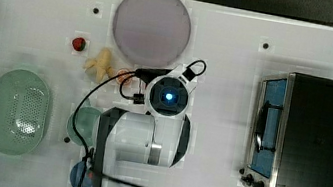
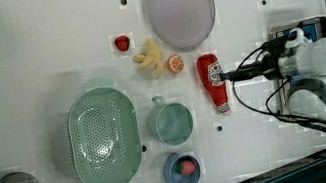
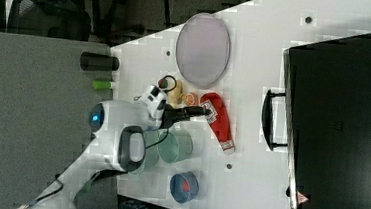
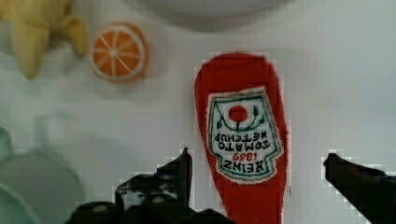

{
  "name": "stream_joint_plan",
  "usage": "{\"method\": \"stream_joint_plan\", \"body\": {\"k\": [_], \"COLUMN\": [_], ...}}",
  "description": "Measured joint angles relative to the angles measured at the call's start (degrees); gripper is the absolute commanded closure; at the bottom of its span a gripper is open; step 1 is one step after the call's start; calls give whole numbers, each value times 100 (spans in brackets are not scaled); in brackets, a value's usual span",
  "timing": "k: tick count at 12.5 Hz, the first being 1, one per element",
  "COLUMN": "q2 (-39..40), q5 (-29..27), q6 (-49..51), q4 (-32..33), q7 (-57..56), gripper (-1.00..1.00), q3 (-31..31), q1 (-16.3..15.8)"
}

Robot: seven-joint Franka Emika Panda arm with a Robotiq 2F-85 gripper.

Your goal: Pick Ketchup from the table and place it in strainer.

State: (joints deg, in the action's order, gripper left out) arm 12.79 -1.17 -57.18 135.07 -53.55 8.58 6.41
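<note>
Approach step: gripper (image 4: pixel 257 172) spread wide, holding nothing, poised w/ a finger on either side of the Ketchup (image 2: pixel 214 82), which lies flat on the table (image 2: pixel 20 71) btwn orange slice (image 2: pixel 175 63) & arm; next, I'd judge, descend, close, carry to strainer (image 2: pixel 104 137).

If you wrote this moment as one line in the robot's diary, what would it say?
phase: approach | gripper: open, fingers either side of Ketchup | Ketchup: lying on table, not held | strainer: empty
</note>
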Motion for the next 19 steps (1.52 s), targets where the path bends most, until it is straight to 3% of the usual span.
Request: {"method": "stream_joint_plan", "body": {"k": [6,7,10,14,19], "q2": [1052,1065,1055,1000,-129], "q5": [128,125,125,169,132], "q6": [-537,-660,-845,-850,1133], "q4": [101,112,67,67,-22], "q7": [-31,-34,-34,-34,0], "gripper": [-100,-92,-23,-23,-23], "q3": [-83,-82,-74,-50,-36], "q1": [-12,-7,-23,-9,28]}}
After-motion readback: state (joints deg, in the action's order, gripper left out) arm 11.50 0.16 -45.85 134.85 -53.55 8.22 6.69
